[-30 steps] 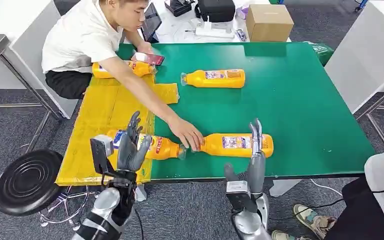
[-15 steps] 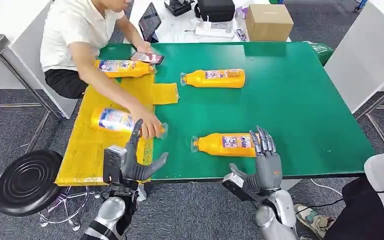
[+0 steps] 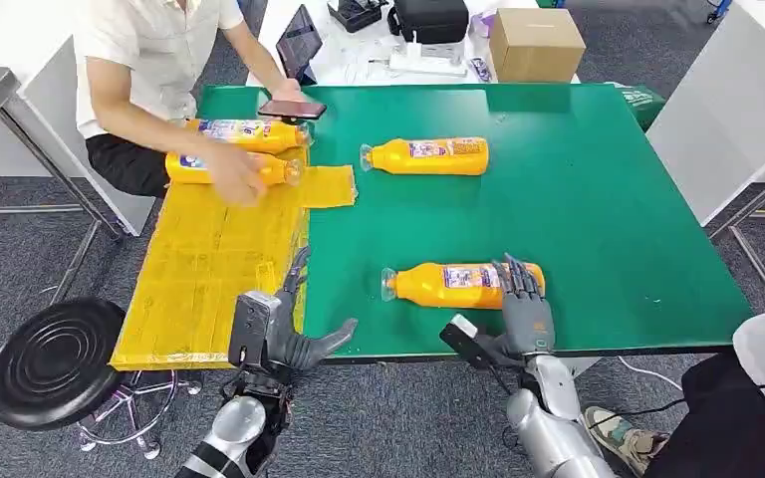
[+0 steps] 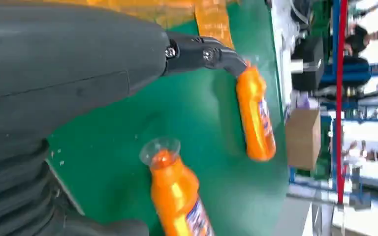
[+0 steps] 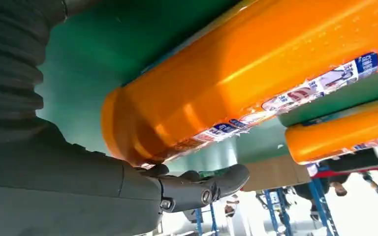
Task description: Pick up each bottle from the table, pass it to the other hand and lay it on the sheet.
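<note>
four orange bottles, all lying on sides. near bottle (image 3: 463, 286) on green table, cap left. far bottle (image 3: 426, 156) mid-table, cap left. two more bottles (image 3: 244, 130) (image 3: 221, 167) side by side at far end of yellow sheet (image 3: 199, 274).

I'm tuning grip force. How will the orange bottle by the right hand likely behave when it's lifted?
The near bottle looks full of orange liquid, so probably heavy for its size. It lies on its side on the bare green table and may roll if nudged. Its glossy plastic could slip in the right hand.
</note>
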Controlling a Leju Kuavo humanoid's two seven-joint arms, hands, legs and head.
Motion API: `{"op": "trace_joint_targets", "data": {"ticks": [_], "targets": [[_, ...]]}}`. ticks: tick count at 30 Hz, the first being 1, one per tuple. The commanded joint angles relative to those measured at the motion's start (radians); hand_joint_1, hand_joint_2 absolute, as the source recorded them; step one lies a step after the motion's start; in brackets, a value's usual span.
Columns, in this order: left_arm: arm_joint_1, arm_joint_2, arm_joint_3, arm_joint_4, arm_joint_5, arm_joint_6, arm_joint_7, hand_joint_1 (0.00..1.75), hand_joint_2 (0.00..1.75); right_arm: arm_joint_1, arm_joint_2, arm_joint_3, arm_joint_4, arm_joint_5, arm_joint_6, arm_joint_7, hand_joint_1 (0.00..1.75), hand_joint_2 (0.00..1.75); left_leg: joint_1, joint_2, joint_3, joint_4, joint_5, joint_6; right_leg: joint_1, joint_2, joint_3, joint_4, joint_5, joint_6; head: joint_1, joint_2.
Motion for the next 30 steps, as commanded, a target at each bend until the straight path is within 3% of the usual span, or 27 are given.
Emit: {"op": "trace_joint_targets", "data": {"ticks": [1,7,10,19,23,30], "targets": [[-0.064,0.042,-0.064,0.068,0.15,-0.119,0.119,0.0,1.75,-0.133,-0.07,0.139,0.137,0.031,0.077,0.105,0.0,1.75,0.0,0.002,0.001,0.0,0.0,-0.001,0.001,0.001,0.0,0.0,0.001,-0.002,0.0,0.0],[-0.069,0.049,-0.073,0.063,0.17,-0.125,0.133,0.0,1.75,-0.144,-0.087,0.155,0.116,0.029,0.099,0.121,0.0,1.75,0.0,0.001,0.002,-0.001,0.001,-0.001,0.001,0.0,0.001,0.0,0.001,-0.001,0.0,0.0],[-0.077,0.058,-0.08,0.07,0.205,-0.13,0.169,0.0,1.75,-0.164,-0.115,0.175,0.099,0.02,0.188,0.15,0.0,1.75,0.0,0.001,0.001,0.0,0.001,0.0,0.0,0.001,0.0,0.0,0.001,-0.001,0.0,0.0],[-0.079,0.06,-0.079,0.07,0.205,-0.13,0.169,0.0,1.75,-0.165,-0.117,0.175,0.099,0.019,0.19,0.15,0.0,1.75,0.0,0.001,0.001,0.0,0.001,0.0,0.001,0.0,0.001,0.0,0.001,-0.001,0.0,0.0],[-0.093,0.076,-0.092,0.069,0.203,-0.134,0.197,0.0,1.75,-0.18,-0.146,0.224,0.105,0.021,0.302,0.183,0.0,1.75,0.001,0.001,0.001,0.0,0.001,-0.001,0.001,0.0,0.001,0.0,0.001,-0.002,0.0,0.0],[-0.075,0.083,-0.087,0.039,0.195,-0.145,0.223,0.0,1.75,-0.157,-0.155,0.289,0.043,0.022,0.364,0.197,0.0,1.75,0.001,0.001,0.002,0.0,0.001,-0.001,0.001,0.0,0.002,-0.001,0.001,-0.001,0.0,0.0]]}}
